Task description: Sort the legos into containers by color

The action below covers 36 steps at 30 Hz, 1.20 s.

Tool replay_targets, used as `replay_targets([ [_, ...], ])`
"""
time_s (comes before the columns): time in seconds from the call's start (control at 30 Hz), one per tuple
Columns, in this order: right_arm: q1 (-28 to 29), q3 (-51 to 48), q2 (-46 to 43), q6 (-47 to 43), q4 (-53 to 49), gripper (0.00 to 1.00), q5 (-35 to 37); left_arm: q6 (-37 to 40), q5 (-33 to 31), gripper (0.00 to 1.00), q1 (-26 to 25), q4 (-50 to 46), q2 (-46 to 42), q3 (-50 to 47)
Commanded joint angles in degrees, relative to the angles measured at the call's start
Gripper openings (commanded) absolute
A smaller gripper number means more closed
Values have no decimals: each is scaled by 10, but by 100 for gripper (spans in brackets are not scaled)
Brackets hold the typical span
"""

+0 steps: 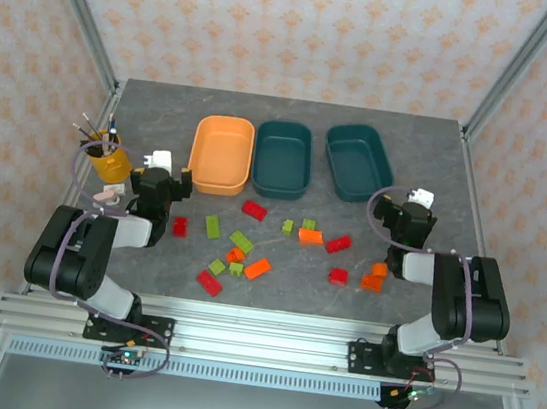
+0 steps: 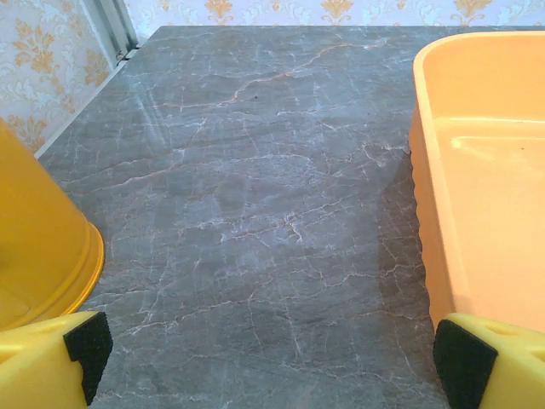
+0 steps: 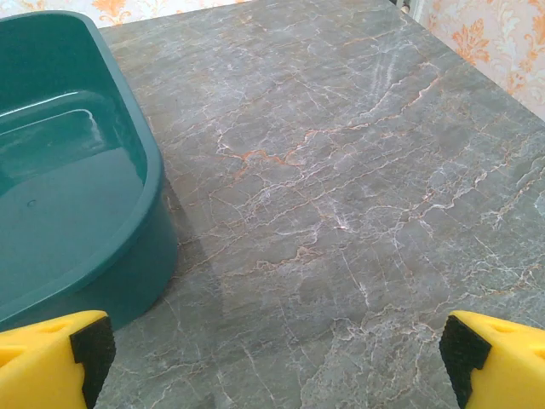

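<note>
Several red, lime green and orange legos lie scattered on the table's near middle, among them a red one (image 1: 254, 210), a green one (image 1: 213, 226) and an orange one (image 1: 311, 237). Behind them stand the containers in a row: a light orange tub (image 1: 222, 153) and two dark teal tubs (image 1: 283, 157) (image 1: 358, 160), all empty. My left gripper (image 1: 163, 182) (image 2: 266, 358) is open over bare table, with the orange tub (image 2: 477, 213) to its right. My right gripper (image 1: 403, 214) (image 3: 271, 354) is open too, with a teal tub (image 3: 68, 196) to its left. Nothing sits between either pair of fingers.
A yellow pen cup (image 1: 111, 161) (image 2: 38, 256) with pens stands just left of my left gripper. The grey marble table (image 1: 430, 165) is walled by patterned panels at the back and sides. Bare table lies right of the rightmost teal tub.
</note>
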Motion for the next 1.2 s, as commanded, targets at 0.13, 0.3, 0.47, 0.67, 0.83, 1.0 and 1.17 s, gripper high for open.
replay_targets([
  [0.13, -2, 8, -1, 0, 10, 99, -3, -6, -14, 100, -1, 22, 0, -6],
  [0.3, -2, 7, -2, 0, 9, 99, -3, -6, -14, 100, -1, 22, 0, -6],
  [0.47, -2, 8, -1, 0, 9, 99, -3, -6, -14, 100, -1, 22, 0, -6],
  [0.67, -2, 8, -1, 0, 10, 99, -3, -6, -14, 100, -1, 22, 0, -6],
  [0.83, 4, 77, -84, 20, -170, 99, 50, 16, -46, 100, -41, -182, -86, 73],
  [1.0, 22, 128, -175, 45, -262, 99, 82, -11, -125, 100, -133, -269, -182, 87],
  [1.17, 48, 227, -274, 70, -381, 99, 124, -35, -196, 100, -208, -379, -278, 136],
])
